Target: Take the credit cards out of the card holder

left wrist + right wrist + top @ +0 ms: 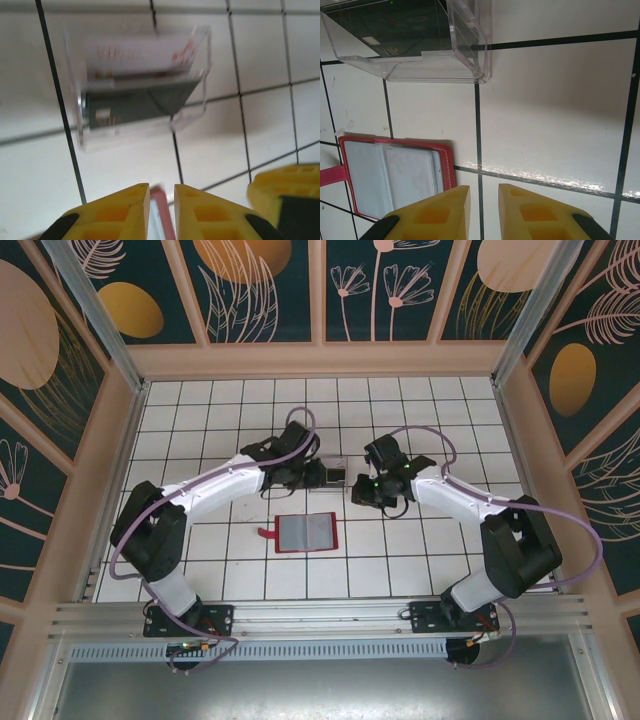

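Lab robot cell, gridded white table [440,570], aluminium frame [320,615], decorative wall panels [265,290]

Only "VIP" can be read. Ahead of the left tool [161,212], the pale card [142,52] in the clear box [192,107] bears blurred red marks; ahead of the right tool [484,212], the dark card [395,27] shows faint, illegible print.

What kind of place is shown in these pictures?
Probably a robot test cell: a white gridded table walled by patterned panels, with an aluminium rail carrying two arms. A red card holder lies open.
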### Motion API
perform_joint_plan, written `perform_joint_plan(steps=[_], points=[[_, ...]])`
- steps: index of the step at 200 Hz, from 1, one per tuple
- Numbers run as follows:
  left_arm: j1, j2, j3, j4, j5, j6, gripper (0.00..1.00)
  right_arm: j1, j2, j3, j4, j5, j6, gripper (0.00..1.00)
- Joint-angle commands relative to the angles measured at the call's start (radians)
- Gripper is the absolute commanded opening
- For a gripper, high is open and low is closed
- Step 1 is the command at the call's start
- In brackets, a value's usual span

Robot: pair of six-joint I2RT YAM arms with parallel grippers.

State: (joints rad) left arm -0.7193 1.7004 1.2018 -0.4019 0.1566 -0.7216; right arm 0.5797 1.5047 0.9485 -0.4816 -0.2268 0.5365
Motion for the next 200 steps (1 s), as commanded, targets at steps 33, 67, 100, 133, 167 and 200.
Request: perform_joint_plan(steps=[33, 67, 100, 133, 167, 200], points=[[-0.051, -0.041, -0.165, 0.163, 0.201, -0.183, 0.2, -0.005, 0.008, 0.003, 0.026, -0.011, -0.004, 0.23], [-0.088, -0.007, -0.202, 0.224, 0.262, -0.209, 0.2, -0.005, 0.006, 0.002, 0.024, -0.007, -0.003, 0.22], [-0.097, -0.002, -0.248, 0.252, 0.27, -0.235, 0.2, -0.004, -0.003, -0.005, 0.018, 0.003, 0.0, 0.23], [-0.097, 0.034, -0.269, 0.283, 0.311, -0.247, 0.2, -0.005, -0.005, -0.007, 0.016, 0.001, 0.002, 0.23], [-0.097, 0.049, -0.289, 0.29, 0.316, -0.25, 0.19, -0.005, -0.01, -0.009, 0.013, 0.003, 0.002, 0.22], [-0.097, 0.062, -0.296, 0.284, 0.31, -0.253, 0.19, -0.006, -0.005, -0.011, 0.018, -0.002, 0.002, 0.23]])
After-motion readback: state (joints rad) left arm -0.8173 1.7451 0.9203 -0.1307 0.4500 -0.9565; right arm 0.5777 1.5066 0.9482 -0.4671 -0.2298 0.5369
